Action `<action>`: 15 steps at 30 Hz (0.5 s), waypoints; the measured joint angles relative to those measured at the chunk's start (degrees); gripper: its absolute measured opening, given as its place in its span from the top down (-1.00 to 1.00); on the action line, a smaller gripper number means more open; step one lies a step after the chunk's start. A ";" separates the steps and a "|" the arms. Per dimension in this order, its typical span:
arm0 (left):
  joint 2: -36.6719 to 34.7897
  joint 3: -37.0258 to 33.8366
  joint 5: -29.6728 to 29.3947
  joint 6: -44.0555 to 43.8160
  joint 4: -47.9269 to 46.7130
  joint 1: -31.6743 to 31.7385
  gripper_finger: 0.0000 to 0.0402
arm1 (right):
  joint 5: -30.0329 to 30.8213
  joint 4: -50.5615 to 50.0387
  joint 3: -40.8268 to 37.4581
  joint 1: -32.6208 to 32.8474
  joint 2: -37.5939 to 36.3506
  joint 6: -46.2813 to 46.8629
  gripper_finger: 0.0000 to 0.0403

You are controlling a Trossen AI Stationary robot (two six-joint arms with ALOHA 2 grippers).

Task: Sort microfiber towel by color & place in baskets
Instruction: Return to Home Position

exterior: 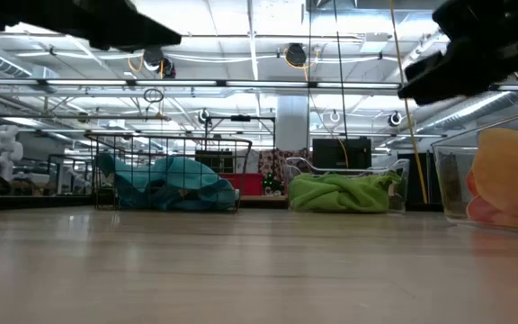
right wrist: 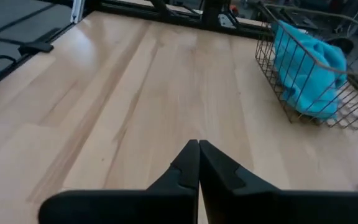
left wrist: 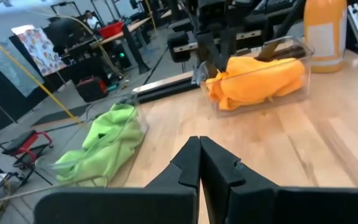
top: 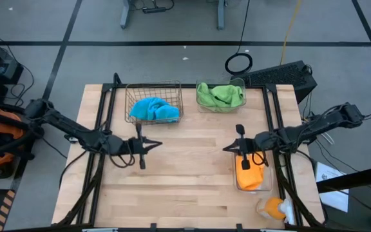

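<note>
Left gripper [top: 158, 145]: we log it over the table [top: 185, 193], near the wire basket [top: 172, 90]; fingers pressed together, holding nothing.
Right gripper [top: 227, 149]: beside the right-edge clear bin [top: 269, 185]; fingers together, empty.
Wire basket: blue towel [top: 152, 109] inside.
Back clear bin [top: 240, 82]: we note green towel [top: 221, 95] inside.
Right-edge clear bin: orange towel [top: 250, 175] inside.

The left end effector [top: 153, 145] is hovering pinched closed above the surface [top: 192, 174], left of its middle, its arm stretching in over the left edge, while the right end effector [top: 229, 148], likewise closed, is pointing toward it from the right edge's side.
</note>
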 joint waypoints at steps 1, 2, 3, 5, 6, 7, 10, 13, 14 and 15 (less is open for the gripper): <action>-0.56 -0.69 0.04 -0.05 0.07 0.17 0.96 | -0.01 1.05 -1.04 0.00 -0.32 0.53 1.00; -1.21 -1.26 0.04 -0.45 0.17 0.25 0.97 | -0.03 2.35 -2.08 0.02 -0.75 0.94 1.00; -1.84 -1.70 0.02 -0.94 0.15 0.31 0.98 | -0.01 3.52 -3.29 0.15 -1.43 1.23 1.00; -3.39 -2.61 0.04 -1.49 0.45 0.38 0.98 | 0.00 6.33 -5.50 0.15 -2.41 1.49 1.00; -4.23 -3.20 0.03 -1.54 0.56 0.38 0.98 | 0.00 7.82 -6.64 0.15 -2.83 1.56 1.00; -4.92 -3.84 0.03 -1.56 1.30 0.38 0.98 | 0.00 8.94 -7.72 0.15 -3.38 1.68 1.00; -7.34 -5.99 0.02 -2.27 1.61 0.38 0.98 | 0.01 13.52 -10.34 0.15 -4.36 2.03 1.00; -9.42 -7.94 0.02 -2.99 1.76 0.38 0.98 | 0.43 15.70 -12.46 0.14 -4.88 2.00 1.00; -9.98 -8.57 0.02 -3.00 1.82 0.38 0.98 | 0.45 15.72 -12.65 0.11 -5.18 2.08 1.00; -10.50 -9.24 0.00 -3.02 1.95 0.42 0.98 | 0.45 15.51 -12.91 0.11 -5.77 2.27 1.00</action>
